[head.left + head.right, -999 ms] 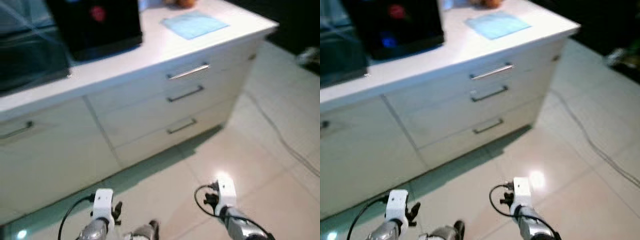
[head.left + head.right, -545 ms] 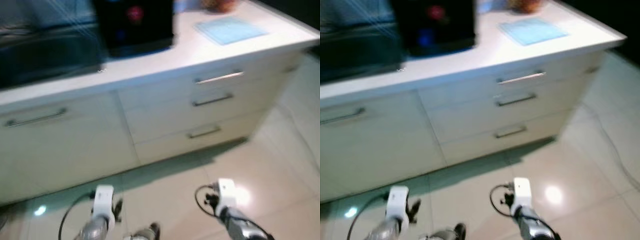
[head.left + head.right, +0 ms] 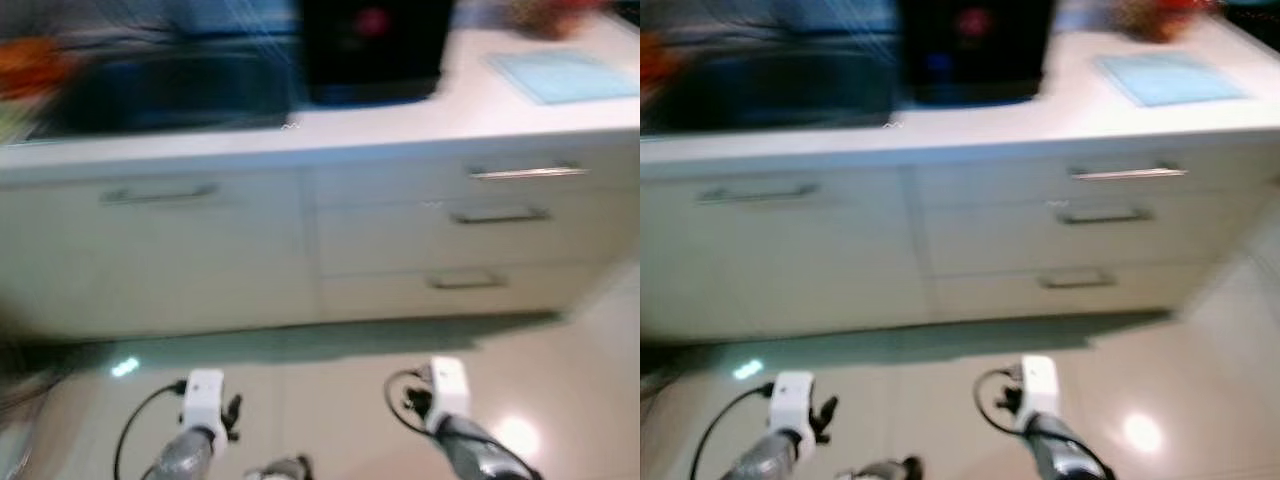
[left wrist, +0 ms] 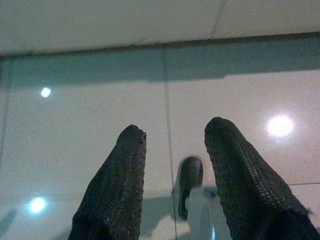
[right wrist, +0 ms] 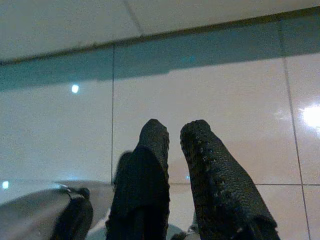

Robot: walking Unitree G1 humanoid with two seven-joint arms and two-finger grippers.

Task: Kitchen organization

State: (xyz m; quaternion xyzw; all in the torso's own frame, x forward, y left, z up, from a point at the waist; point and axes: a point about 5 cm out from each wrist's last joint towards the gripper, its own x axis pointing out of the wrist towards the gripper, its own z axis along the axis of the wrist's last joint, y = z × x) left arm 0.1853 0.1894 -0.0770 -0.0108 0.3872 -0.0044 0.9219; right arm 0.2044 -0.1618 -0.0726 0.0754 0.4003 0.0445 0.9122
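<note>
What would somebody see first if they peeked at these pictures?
Probably the big black box with a red glow, sitting on the long white counter. Next, the shiny drawer handle below it on the right, and a light blue mat on the counter's right end. Everything is blurry.

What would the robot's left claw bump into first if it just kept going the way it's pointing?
Most likely the tiled floor. The left gripper hangs low and empty, fingers apart, aimed at bare glossy tile in front of the cabinet base. Nothing lies between, though depth is hard to judge.
</note>
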